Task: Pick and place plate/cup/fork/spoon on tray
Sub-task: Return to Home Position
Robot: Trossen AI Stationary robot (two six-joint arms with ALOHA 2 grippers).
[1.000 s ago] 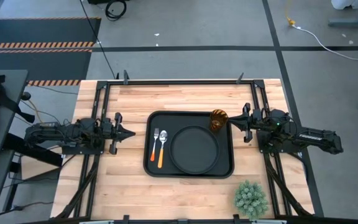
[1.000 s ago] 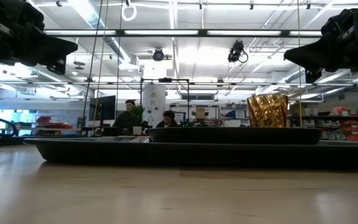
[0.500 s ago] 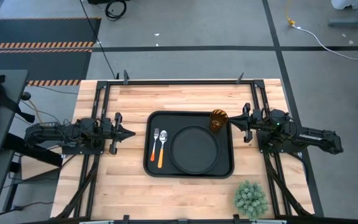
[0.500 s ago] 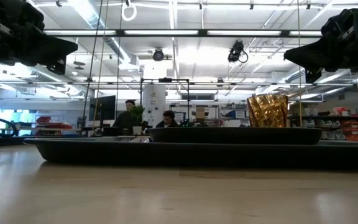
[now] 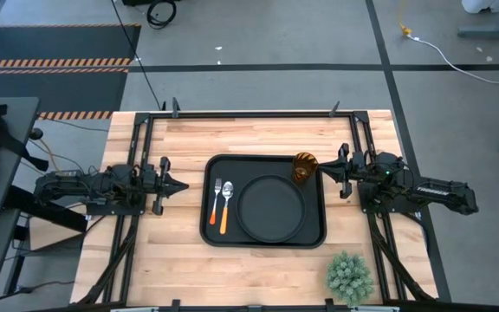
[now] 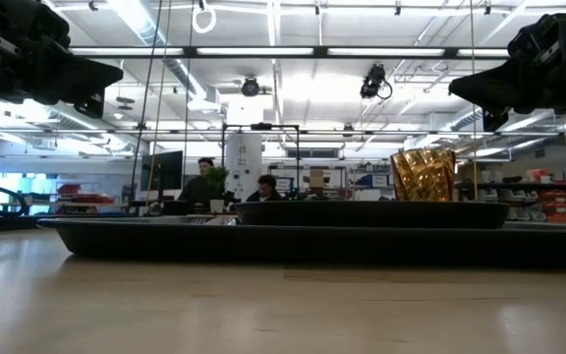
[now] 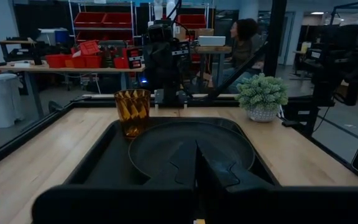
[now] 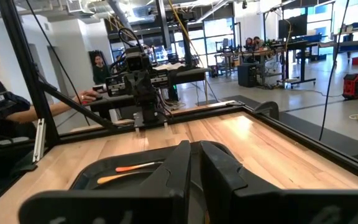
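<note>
Counter [image 5: 180,139] carries tray [image 5: 210,232], centred. On it: plate [image 5: 271,208] right of centre, cup [image 5: 305,167] at far right corner, spoon [image 5: 226,206] and fork [image 5: 217,200] left. Plant [image 5: 349,276] stands off-tray, near right. Left gripper [image 5: 178,185] and right gripper [image 5: 324,170] flank the tray, fingers closed, empty.

Left end effector [image 5: 178,185] closed; right end effector [image 5: 323,171] closed.
</note>
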